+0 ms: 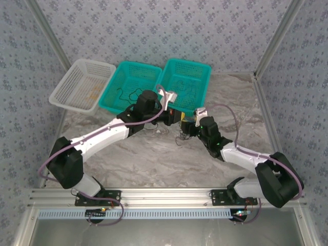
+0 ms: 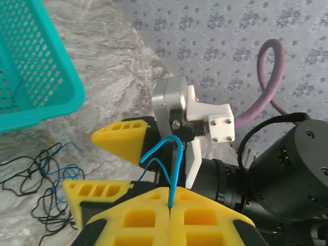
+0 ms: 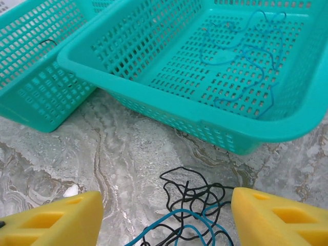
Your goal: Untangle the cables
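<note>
The cables (image 3: pixel 197 202) lie as a small knot of thin black and blue wires on the marble table, just in front of the teal baskets; in the top view the knot (image 1: pixel 182 137) sits under both grippers. My left gripper (image 2: pixel 170 197) is shut on one blue cable (image 2: pixel 175 161), which arches up from the closed yellow jaws and runs down toward the knot (image 2: pixel 43 182). My right gripper (image 3: pixel 166 218) stands open, its yellow fingers (image 3: pixel 279 215) on either side of the knot without touching it. The two grippers nearly meet, left (image 1: pixel 176 116) and right (image 1: pixel 186 127).
Three baskets stand in a row at the back: white (image 1: pixel 66 97), middle teal (image 1: pixel 110 105) holding a black wire, right teal (image 1: pixel 206 82). The right teal basket (image 3: pixel 169 110) holds a loose blue wire (image 3: pixel 241 56). Its near wall is close ahead of my right fingers.
</note>
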